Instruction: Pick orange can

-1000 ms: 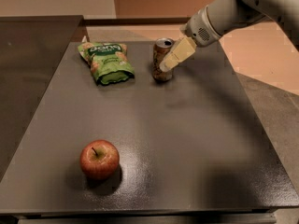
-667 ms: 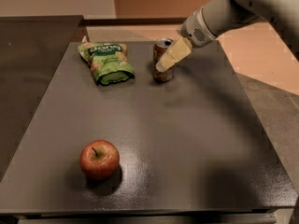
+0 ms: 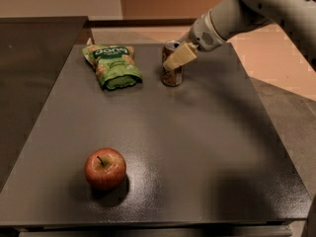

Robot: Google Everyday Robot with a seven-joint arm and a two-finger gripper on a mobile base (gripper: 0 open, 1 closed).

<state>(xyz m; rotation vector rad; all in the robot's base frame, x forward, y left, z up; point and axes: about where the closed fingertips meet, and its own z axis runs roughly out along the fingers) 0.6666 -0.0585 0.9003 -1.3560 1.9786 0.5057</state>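
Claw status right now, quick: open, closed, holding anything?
Claw: at the can near the table's far edge; partly open; whether it is closing or holding the can cannot be told.

orange can [image 3: 172, 77]: orange-brown body, pale and dark label patches, silver top; claw [image 3: 174, 60] sits right at the can across its upper half, cream-yellow, on a pale grey-white arm [image 3: 232, 19]. snack bag [image 3: 112, 65] is green with white lettering and a tan snack print, apple [image 3: 104, 168] is red with a yellowish patch by the stem. surface [image 3: 197, 147] is plain dark grey with a faint sheen, floor [image 3: 276, 58] behind is peach-tan.
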